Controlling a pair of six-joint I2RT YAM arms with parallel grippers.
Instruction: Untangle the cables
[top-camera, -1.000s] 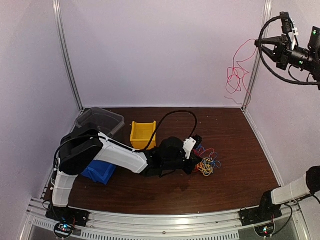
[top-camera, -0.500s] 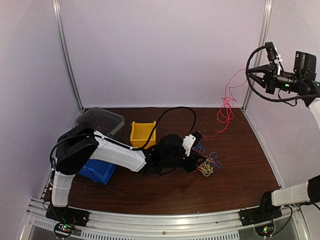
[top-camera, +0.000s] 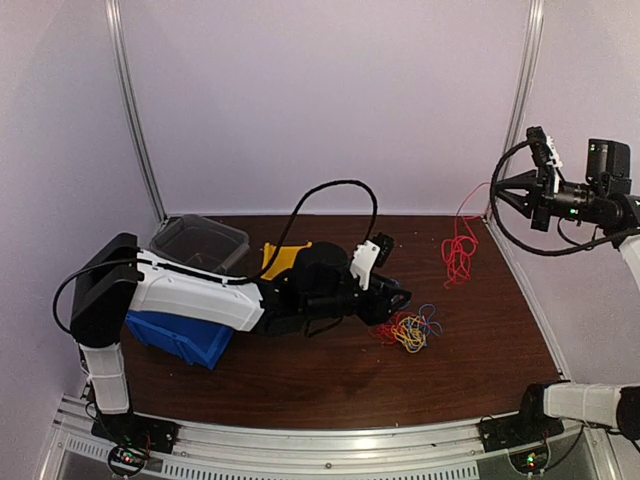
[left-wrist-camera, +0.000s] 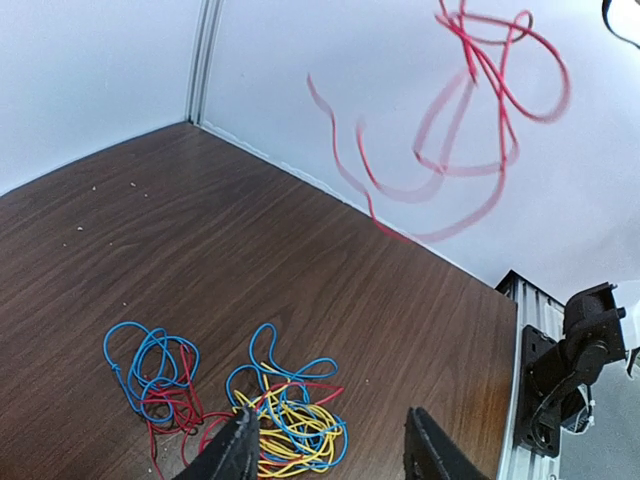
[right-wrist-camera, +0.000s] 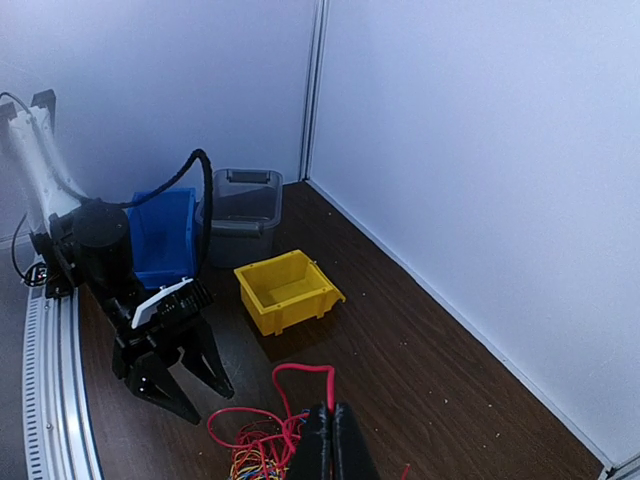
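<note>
1. The left gripper reaches well above the middle of the table. Its jaws stand apart with nothing between them.
2. The bundle of cables lies on the table below those jaws. Its blue, red and yellow strands are looped through one another. In the left wrist view the blue loops spread to the left and the yellow ones bunch near the fingertips.
3. The right gripper is held high by the right rear corner post, its jaws closed on a red cable.
4. That red cable hangs from the jaws in loose loops, well apart from the bundle. Its lowest loop seems to hang clear of the table, though the view is too blurred to be sure.
5. A yellow bin, a blue bin and a clear container stand on the table's left half, partly hidden by the left arm.
</note>
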